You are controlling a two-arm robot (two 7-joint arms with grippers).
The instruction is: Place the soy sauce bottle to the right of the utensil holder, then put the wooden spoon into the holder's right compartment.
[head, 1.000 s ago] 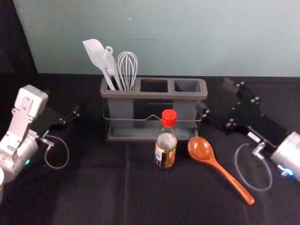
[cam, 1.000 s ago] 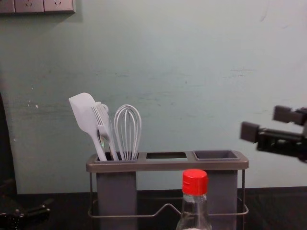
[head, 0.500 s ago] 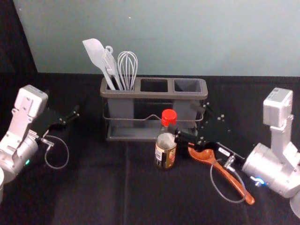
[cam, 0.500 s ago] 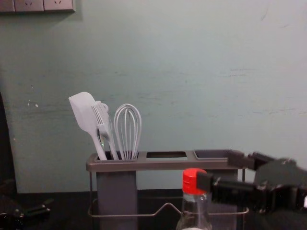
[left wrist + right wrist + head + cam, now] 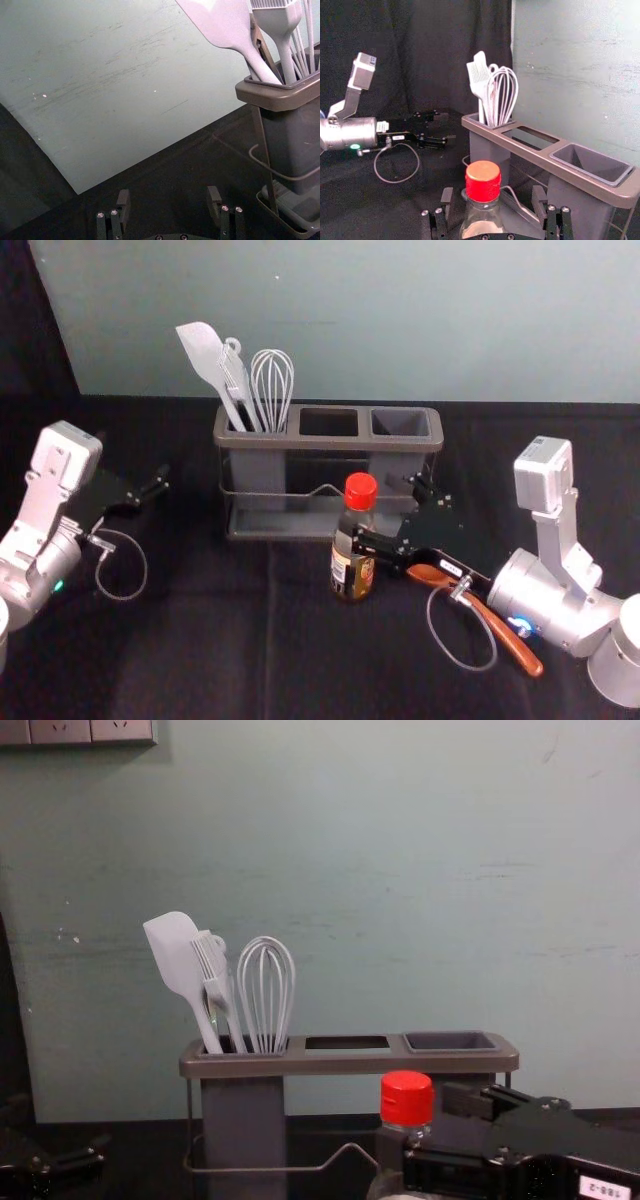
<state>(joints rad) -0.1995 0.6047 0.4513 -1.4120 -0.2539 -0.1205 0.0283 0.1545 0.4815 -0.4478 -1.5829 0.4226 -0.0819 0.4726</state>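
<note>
The soy sauce bottle (image 5: 352,558), red-capped, stands upright before the utensil holder (image 5: 320,442), right of its middle. Reaching in from the right, my right gripper (image 5: 387,510) is open beside the bottle. In the right wrist view, the bottle (image 5: 483,187) rises between the parted fingers of the right gripper (image 5: 493,200), with no visible grip. The wooden spoon (image 5: 508,642) lies diagonally on the table, its bowl partly hidden under the right gripper. My left gripper (image 5: 137,465) idles open at the left; its wrist view shows the gripper (image 5: 168,196) holding nothing.
A white spatula (image 5: 205,355), a brush and a whisk (image 5: 272,385) stand in the holder's left compartment. Its right compartment (image 5: 592,164) has an open top. A cable loop from the right arm hangs over the spoon handle. A wall rises behind.
The right gripper has swung inward and lower from the right, over the spoon bowl to the bottle. Bottle, spoon, holder and left arm have kept their places.
</note>
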